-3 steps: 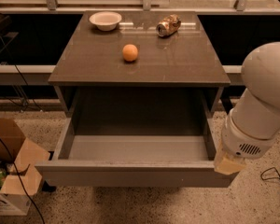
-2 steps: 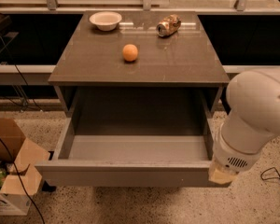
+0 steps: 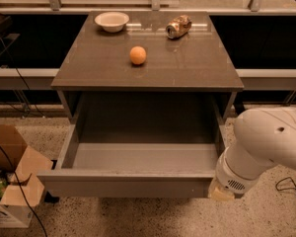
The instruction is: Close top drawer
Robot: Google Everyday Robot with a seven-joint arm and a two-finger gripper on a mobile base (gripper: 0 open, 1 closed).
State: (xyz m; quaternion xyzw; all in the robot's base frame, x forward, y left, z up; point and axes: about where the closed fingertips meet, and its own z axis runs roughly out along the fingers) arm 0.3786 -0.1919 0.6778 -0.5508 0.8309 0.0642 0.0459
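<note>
The top drawer [image 3: 133, 185] is a wide, deep grey box pulled far out from under the tabletop, and it holds nothing. Its plain flat front panel faces the camera. My white arm [image 3: 266, 142] comes in from the right. Its gripper end [image 3: 221, 192] sits at the right end of the drawer's front panel, low and close to the corner. Whether it touches the panel cannot be told.
On the grey tabletop [image 3: 187, 68] lie an orange [image 3: 137, 55], a white bowl [image 3: 112, 20] and a crushed can [image 3: 178, 26]. An open cardboard box [image 3: 10, 181] and cables lie on the floor at the left. A cable [image 3: 286, 184] lies at the right.
My arm has swung down and leftward, bringing the gripper end lower toward the drawer's front right corner. The drawer has not moved.
</note>
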